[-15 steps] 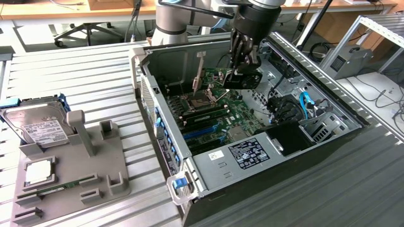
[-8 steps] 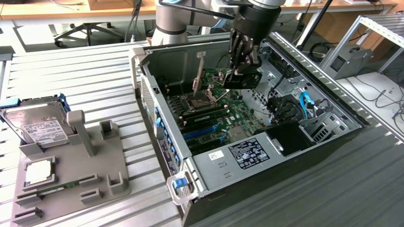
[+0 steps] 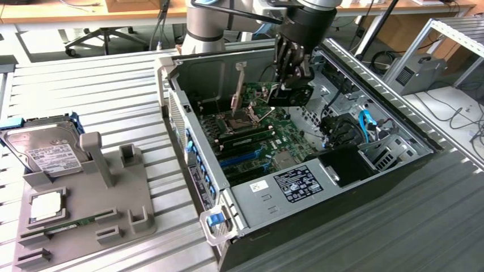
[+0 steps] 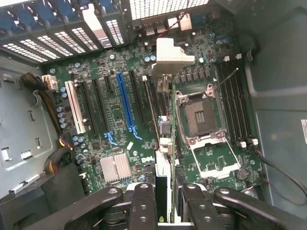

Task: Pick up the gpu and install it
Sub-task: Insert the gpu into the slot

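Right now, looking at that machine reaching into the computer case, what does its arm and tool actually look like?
The arm is a thick round tube of silvery grey metal with a light blue ring at the joint. Lower down it turns black at the wrist. The tool is black too, built from jointed, linked finger segments with round pivot pins, like bicycle chain links.

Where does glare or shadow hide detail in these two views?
Exterior view: the case interior under the gripper is shadowed, so the gpu reads dark. Wrist view: the rear grille is blown out white, the gpu is seen edge-on, and the motherboard is evenly lit.
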`<action>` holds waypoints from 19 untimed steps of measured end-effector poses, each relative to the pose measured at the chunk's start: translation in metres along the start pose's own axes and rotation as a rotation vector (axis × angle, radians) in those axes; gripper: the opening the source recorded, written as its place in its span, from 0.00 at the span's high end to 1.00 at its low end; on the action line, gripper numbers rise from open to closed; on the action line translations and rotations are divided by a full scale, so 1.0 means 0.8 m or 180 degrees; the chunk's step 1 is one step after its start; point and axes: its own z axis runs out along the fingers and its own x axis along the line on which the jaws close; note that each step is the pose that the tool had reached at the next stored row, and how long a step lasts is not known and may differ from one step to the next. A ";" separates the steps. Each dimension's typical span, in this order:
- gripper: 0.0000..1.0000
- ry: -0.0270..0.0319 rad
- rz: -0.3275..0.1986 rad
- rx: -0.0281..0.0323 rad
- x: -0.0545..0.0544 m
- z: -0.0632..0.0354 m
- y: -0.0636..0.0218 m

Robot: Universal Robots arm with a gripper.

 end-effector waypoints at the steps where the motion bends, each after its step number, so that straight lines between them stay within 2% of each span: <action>1: 0.74 0.0000 -0.0012 0.0000 0.000 0.000 0.000; 19: 0.74 0.0004 -0.0181 -0.0005 0.000 0.000 0.000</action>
